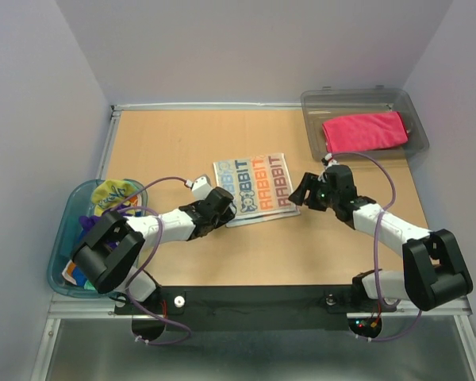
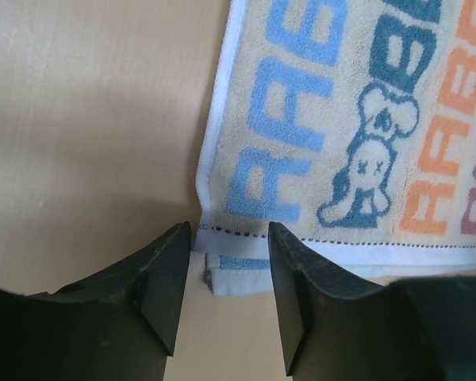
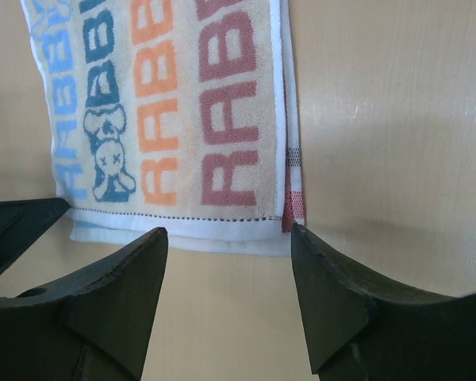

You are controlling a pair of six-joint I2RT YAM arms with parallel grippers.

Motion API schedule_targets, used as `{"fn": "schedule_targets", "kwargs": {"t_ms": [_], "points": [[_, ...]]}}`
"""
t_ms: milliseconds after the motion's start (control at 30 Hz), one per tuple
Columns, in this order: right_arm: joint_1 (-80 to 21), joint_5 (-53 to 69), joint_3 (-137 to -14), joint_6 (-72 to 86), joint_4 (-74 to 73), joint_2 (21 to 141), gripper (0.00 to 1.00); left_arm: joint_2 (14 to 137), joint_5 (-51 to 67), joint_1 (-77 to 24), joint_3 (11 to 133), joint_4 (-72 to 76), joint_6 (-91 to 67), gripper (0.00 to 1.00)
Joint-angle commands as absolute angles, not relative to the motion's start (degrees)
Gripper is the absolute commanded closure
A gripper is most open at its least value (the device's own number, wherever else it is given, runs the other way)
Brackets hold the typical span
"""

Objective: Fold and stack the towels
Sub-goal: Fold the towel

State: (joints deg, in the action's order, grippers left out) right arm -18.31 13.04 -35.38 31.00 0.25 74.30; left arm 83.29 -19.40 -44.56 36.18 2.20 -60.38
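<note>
The RABBIT-lettered striped towel (image 1: pixel 254 189) lies flat at mid-table, its near hem running left to right between your two arms; the left gripper (image 2: pixel 230 238) stands spread, the near-left corner just between its jaws, nothing pinched; the right gripper (image 3: pixel 228 238) is spread too, just short of the near-right corner; each arm sits nearest its own corner, so you'd likely fold away from the bases.

The word RABBIT is printed in big block capitals on the striped towel (image 1: pixel 254 190), repeated in side-by-side columns of light blue, teal, orange and dull pink. A small teal cartoon animal (image 2: pixel 370 155) with crosses for eyes interrupts the teal column. Blue marks on the yellow towel (image 1: pixel 111 193) are too small to read.
</note>
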Motion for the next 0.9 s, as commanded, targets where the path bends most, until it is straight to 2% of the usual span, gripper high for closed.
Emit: {"fn": "schedule_targets", "kwargs": {"t_ms": [0, 133, 500, 867], "points": [[-18.2, 13.5, -35.0, 31.8, 4.9, 73.9, 0.31, 86.3, -19.7, -44.8, 36.1, -0.4, -60.9, 0.48], [-18.2, 12.7, -35.2, 32.2, 5.2, 75.1, 0.32, 84.8, -19.8, -45.2, 35.6, -0.4, -60.9, 0.6], [-18.2, 13.2, -35.2, 34.6, 9.6, 80.0, 0.32, 84.2, -20.5, -45.9, 36.6, -0.9, -59.8, 0.81], [-18.2, 11.5, -35.9, 36.2, 11.0, 83.9, 0.35, 80.9, -20.5, -46.1, 37.5, -1.1, -58.5, 0.96]]}}
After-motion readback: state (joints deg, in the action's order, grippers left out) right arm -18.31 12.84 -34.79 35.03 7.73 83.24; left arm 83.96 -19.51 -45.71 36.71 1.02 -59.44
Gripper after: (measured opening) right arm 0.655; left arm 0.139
